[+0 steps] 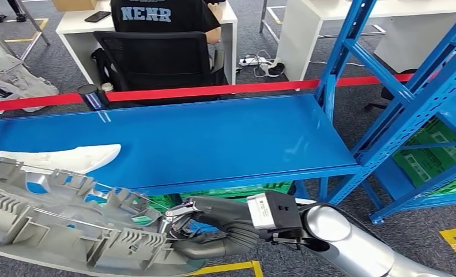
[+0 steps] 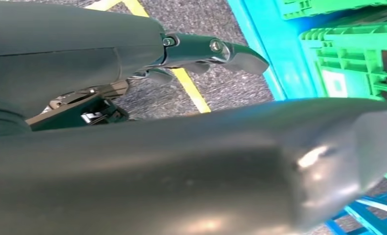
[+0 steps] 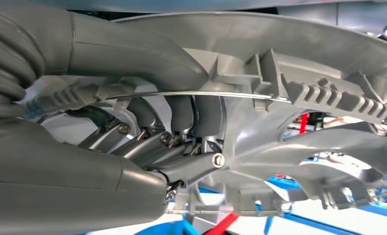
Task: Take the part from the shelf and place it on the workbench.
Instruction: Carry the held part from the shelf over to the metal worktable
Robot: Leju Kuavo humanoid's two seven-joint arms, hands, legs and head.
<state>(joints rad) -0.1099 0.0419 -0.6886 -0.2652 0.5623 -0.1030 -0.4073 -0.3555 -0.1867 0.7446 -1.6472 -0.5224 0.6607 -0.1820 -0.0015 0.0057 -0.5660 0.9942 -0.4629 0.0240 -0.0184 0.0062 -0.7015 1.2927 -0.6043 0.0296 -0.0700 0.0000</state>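
Note:
A big grey ribbed plastic part [image 1: 58, 225] hangs low at the left of the head view, in front of the blue shelf [image 1: 214, 133]. My right hand [image 1: 202, 231] grips its right end, fingers hooked through the ribs. The right wrist view shows the same fingers [image 3: 147, 142] curled around a bar of the part [image 3: 289, 63]. A second, white part [image 1: 70, 157] lies on the shelf's left side. My left hand [image 2: 181, 166] hangs over the grey floor with its thumb and a dark finger [image 2: 206, 51] apart and nothing between them.
A blue rack frame [image 1: 398, 115] rises at the right, with green crates [image 1: 438, 156] under it. A red barrier tape [image 1: 214, 90] runs behind the shelf. Beyond it a person [image 1: 162, 17] sits in a black chair at a white desk.

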